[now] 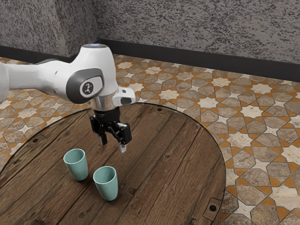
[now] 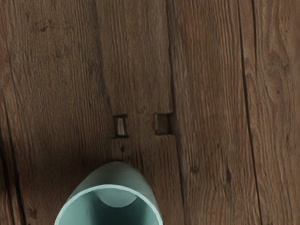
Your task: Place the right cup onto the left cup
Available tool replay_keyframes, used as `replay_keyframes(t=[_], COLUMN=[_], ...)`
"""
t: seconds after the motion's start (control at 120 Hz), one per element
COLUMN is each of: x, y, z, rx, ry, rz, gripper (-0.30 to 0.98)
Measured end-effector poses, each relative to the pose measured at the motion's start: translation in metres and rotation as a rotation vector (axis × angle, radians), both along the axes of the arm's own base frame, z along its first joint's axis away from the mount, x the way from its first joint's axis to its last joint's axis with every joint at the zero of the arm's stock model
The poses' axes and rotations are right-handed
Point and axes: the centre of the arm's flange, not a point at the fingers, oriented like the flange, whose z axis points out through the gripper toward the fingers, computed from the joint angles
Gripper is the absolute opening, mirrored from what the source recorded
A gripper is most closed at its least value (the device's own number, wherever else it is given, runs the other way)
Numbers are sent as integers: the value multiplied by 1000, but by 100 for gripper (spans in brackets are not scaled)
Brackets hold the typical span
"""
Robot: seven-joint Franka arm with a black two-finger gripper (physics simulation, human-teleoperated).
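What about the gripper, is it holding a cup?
No, in the exterior view the gripper hangs open above the table, with nothing between its fingers.

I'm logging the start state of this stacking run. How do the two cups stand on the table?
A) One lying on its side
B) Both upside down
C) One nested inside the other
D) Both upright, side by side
D: the nearer cup and the farther cup each stand with the open rim up, neither inside the other.

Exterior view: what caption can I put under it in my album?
A white robot arm hovers its open end effector above a round wooden table, where two teal cups stand upright.
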Motion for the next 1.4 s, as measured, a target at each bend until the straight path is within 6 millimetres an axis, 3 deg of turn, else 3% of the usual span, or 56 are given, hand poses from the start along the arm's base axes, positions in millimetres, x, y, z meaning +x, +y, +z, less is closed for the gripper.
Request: replay_keyframes(t=[0.425, 0.708, 1.017, 1.4], x=[-28, -45, -44, -27], y=[-24, -22, -8, 2], z=[-35, -42, -60, -90], rx=[-15, 27, 45, 90], ry=[-30, 9, 63, 53], rz=[223, 365, 478, 562], gripper=[45, 41, 40, 39])
